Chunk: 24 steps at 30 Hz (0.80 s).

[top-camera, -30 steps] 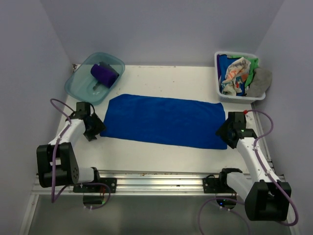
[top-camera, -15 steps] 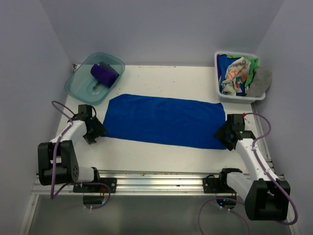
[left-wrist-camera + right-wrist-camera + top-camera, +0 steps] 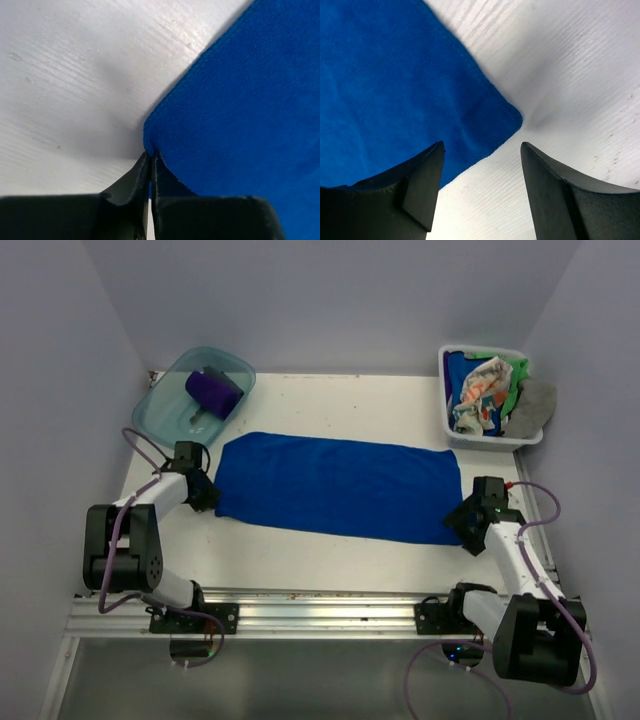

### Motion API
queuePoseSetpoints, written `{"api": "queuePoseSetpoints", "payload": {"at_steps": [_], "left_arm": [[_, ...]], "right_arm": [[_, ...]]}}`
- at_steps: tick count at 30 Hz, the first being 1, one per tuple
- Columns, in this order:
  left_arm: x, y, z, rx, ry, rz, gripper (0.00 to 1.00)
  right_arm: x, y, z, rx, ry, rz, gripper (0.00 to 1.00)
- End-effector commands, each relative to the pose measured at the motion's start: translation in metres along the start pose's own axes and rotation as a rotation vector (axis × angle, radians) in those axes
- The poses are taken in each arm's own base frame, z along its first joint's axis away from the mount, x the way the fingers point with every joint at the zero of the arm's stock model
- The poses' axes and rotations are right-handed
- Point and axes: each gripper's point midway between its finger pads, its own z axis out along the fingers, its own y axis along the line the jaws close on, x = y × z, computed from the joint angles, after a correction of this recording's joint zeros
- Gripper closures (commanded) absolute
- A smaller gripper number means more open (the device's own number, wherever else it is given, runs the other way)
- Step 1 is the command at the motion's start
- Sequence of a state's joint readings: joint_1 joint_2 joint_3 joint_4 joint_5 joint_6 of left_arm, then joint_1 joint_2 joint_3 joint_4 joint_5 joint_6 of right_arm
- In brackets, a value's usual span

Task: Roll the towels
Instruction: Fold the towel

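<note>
One blue towel [image 3: 338, 487] flat on the white table [image 3: 330, 400] (lilac walls [image 3: 330, 300]); left gripper [image 3: 151, 157] pinches its corner, right gripper [image 3: 482, 146] agape.

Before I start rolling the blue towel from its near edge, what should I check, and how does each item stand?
1. The blue towel lies spread flat on the table: ok.
2. The left gripper is shut on the towel's near left corner: ok.
3. Depth of that pinch: cannot tell; only the corner's tip reaches the fingers.
4. The right gripper holds the near right corner: not ok; it is open, with the corner just ahead of it.
5. The purple towel is rolled, in the tub, apart from the blue towel: ok.
</note>
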State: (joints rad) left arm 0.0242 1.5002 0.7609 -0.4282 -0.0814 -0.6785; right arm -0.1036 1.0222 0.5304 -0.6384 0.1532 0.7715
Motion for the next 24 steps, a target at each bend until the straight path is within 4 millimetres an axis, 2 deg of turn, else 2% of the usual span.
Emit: {"api": "queuePoseSetpoints", "payload": {"at_steps": [1, 5, 10, 16, 19, 22, 23, 24], "left_arm": [[0.016, 0.005, 0.013, -0.023, 0.054, 0.004, 1.00], [0.008, 0.006, 0.008, -0.039, 0.029, -0.007, 1.00], [-0.013, 0.000, -0.011, -0.020, -0.047, -0.042, 1.00], [-0.012, -0.006, -0.009, 0.026, -0.019, -0.060, 1.00], [-0.009, -0.006, -0.006, 0.026, -0.008, -0.060, 1.00], [-0.009, -0.005, -0.006, 0.026, -0.009, -0.057, 1.00], [-0.009, -0.005, -0.007, 0.026, -0.011, -0.054, 1.00], [-0.009, -0.004, -0.007, 0.022, -0.013, -0.054, 1.00]], "right_arm": [[0.000, -0.007, 0.004, 0.015, 0.028, 0.058, 0.33], [0.001, -0.011, 0.011, 0.023, 0.037, 0.073, 0.36], [0.008, -0.012, 0.022, 0.019, 0.065, 0.088, 0.40], [0.011, -0.011, 0.029, 0.008, 0.069, 0.092, 0.43], [0.012, -0.011, 0.031, 0.006, 0.071, 0.098, 0.53], [0.014, -0.011, 0.033, 0.002, 0.070, 0.102, 0.74], [0.013, -0.010, 0.033, 0.000, 0.068, 0.103, 0.88], [0.012, -0.010, 0.032, -0.003, 0.066, 0.099, 0.97]]}}
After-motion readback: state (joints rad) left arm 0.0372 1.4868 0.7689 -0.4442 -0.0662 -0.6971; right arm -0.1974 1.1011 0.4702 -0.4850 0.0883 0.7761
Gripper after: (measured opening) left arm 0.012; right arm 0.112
